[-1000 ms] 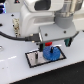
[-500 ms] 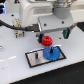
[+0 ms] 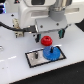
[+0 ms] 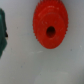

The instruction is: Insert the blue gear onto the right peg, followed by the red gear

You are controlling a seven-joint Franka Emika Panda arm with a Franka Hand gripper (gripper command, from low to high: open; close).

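White tabletop (image 3: 15,70), grey black-rimmed plate (image 3: 36,59) lying flat on it, red gear (image 3: 46,40) resting on the tabletop just beyond the plate

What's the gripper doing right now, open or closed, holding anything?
Gripper: open and empty, fingers spread above the red gear.

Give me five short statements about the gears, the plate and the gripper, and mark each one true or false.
1. The blue gear lies on the grey plate. True.
2. The red gear is stacked on the blue gear. False: it lies on the white table, beside the plate.
3. The gripper holds the red gear. False: it hangs open above it.
4. The wrist view shows the red gear's centre hole. True.
5. Both gears are blue. False: one is red.
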